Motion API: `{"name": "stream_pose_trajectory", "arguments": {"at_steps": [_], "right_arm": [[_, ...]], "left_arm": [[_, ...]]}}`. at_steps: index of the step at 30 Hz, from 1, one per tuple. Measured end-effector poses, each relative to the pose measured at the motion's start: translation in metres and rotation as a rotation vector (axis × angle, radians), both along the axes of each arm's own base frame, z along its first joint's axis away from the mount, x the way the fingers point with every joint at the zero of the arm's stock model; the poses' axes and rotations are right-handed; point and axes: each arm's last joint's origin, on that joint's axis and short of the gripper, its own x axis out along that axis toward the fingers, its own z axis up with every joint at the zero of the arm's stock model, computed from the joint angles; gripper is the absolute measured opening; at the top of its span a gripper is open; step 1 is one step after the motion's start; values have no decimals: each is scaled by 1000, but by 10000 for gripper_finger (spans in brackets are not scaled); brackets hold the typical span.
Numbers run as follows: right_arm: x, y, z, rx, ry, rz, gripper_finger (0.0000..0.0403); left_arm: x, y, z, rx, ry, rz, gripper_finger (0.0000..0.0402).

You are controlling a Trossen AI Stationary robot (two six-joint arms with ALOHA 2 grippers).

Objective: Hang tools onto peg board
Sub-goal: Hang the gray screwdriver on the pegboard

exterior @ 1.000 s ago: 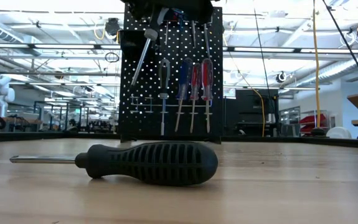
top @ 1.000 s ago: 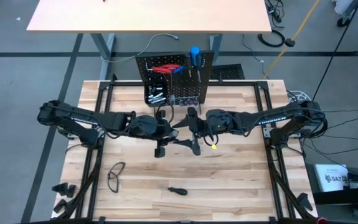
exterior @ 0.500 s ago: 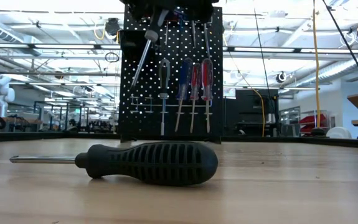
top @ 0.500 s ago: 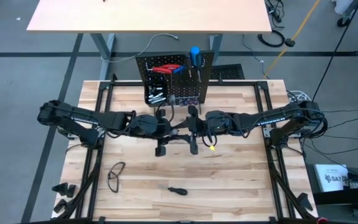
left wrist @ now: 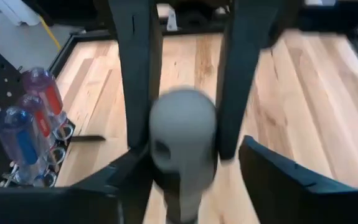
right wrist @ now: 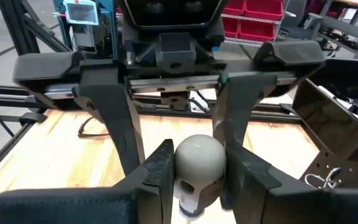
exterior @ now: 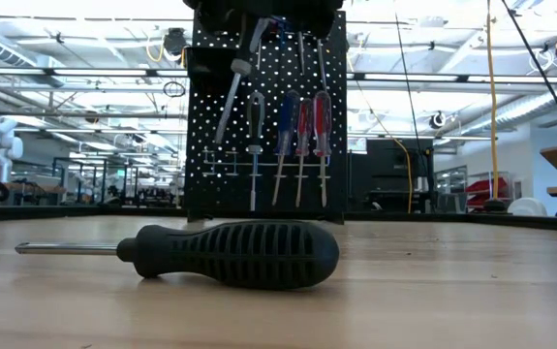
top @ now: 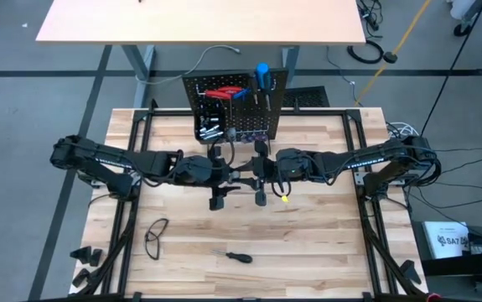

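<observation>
A black-handled screwdriver is lying on the wooden table. The right gripper is now clenching the grey-knobbed tool as the left gripper is releasing it.

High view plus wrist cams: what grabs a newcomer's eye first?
Mid-table, the left gripper and right gripper meet nose to nose over a grey-handled tool; the right fingers pinch its round handle, the left ones stand wide. Behind them stands the peg board with hung screwdrivers; a black screwdriver lies near the table's front edge.
</observation>
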Motion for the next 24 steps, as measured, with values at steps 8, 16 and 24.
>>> {"name": "stream_pose_trajectory", "arguments": {"at_steps": [8, 16, 24], "right_arm": [[-7, -1, 8, -9, -6, -15, 98], [-12, -7, 18, -88, -42, -119, 98], [15, -17, -10, -203, -37, -247, 98]], "left_arm": [[-26, 6, 11, 78, 60, 47, 259], [-71, 10, 39, 84, -5, 169, 260], [-99, 8, 22, 75, -74, 255, 260]]}}
